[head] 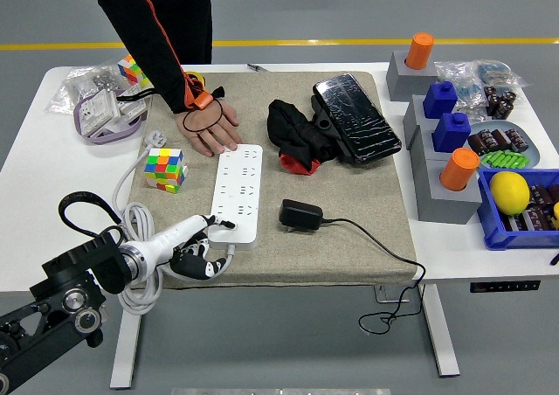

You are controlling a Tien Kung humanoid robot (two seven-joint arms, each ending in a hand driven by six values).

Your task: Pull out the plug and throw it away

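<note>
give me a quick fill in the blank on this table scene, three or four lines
1. The black adapter lies on the mat to the ____ of the white power strip in the picture.
2. A person's hand presses flat at the strip's ____ end.
3. The left hand reaches the strip's ____ end.
4. The object left of the strip is a colourful ____.

Missing words: right; far; near; cube
</note>
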